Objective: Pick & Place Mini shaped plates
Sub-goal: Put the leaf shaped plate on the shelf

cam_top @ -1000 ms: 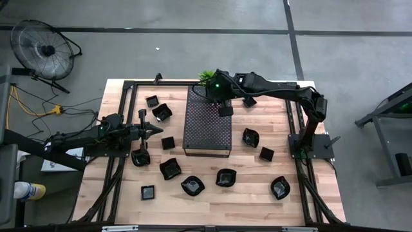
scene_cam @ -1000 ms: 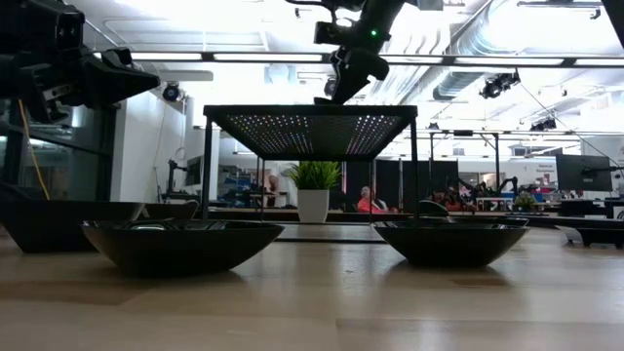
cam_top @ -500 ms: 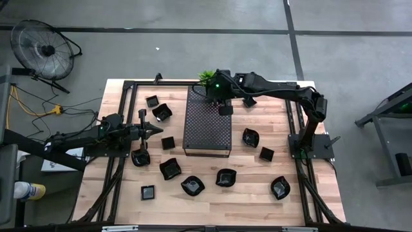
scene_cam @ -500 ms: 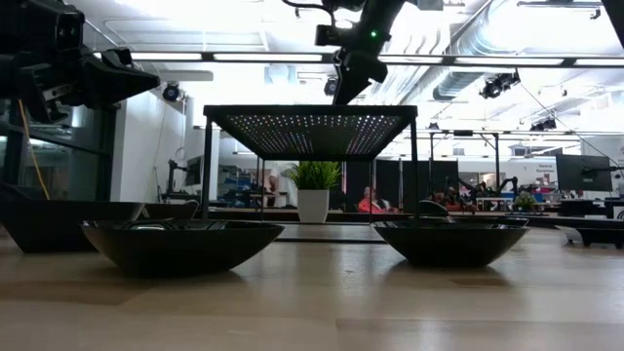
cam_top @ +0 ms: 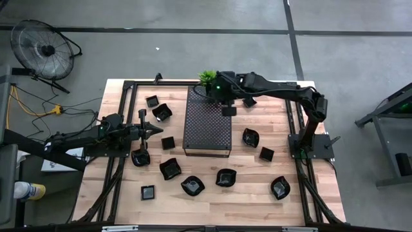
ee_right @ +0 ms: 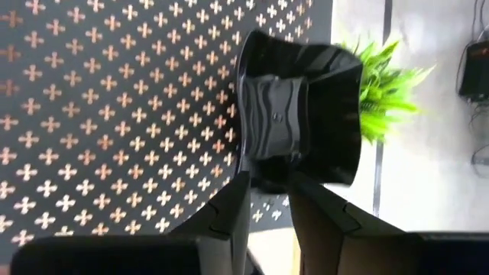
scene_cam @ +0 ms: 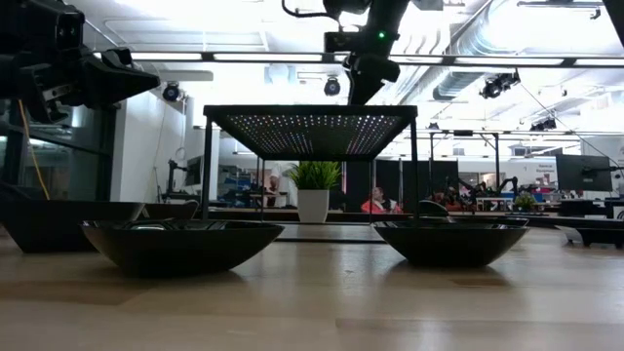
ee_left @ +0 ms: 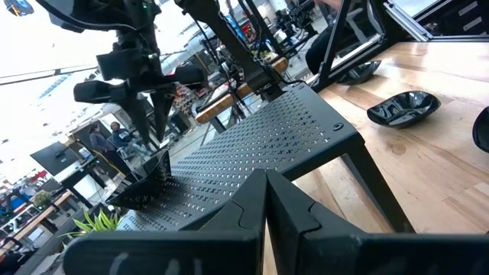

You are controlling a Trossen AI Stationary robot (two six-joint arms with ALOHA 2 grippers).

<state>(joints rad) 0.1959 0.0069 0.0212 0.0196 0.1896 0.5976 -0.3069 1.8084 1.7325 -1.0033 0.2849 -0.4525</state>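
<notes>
Over on the left, the left pincer (cam_top: 156, 131) hangs above the surface (cam_top: 248, 193) beside the tray's left edge, fingers pressed together on nothing, simply waiting. Around and below it, loose mini shaped plates (cam_top: 170, 169) lie scattered on the wood, with more well apart toward the right; roughly a dozen are yet to be collected.

Centre stage, the perforated tray (cam_top: 207, 132) stands on its legs, nearly bare. One square black plate (ee_right: 302, 114) sits on its far corner, right next to the green plant (cam_top: 206, 77).

Now the right pincer (ee_right: 269, 200): it hovers just above that plate, fingers parted with a gap between them and nothing in them, the plate resting on the mesh below.

My read: one plate delivered, the release looks complete, and nearly the whole job remains, with the scattered plates waiting to be fetched.
</notes>
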